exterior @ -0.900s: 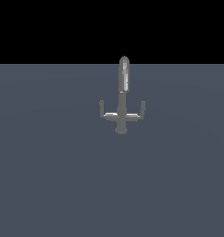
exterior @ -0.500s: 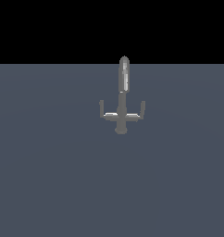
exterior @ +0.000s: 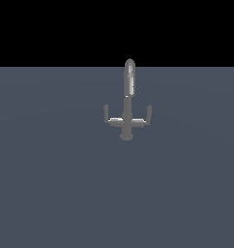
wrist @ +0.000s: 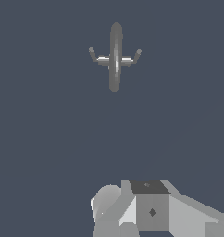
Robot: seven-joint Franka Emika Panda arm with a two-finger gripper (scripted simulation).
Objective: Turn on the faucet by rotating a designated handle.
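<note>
Hand: I see only its white and grey body (wrist: 151,210) at the edge of my wrist view; it does not show in the exterior view.
Hand state: the fingertips are out of sight, so I cannot tell whether they are spread or pressed together.
Faucet: the faucet (exterior: 127,104) stands upright on the surface (exterior: 56,184), well apart from the hand and ahead of it.
Faucet parts: tall rounded spout, round base, crossbar with two upturned tips, one on each side.
Contact: nothing touches the faucet.
In the way: I see bare grey surface between the hand and the faucet (wrist: 115,56).
</note>
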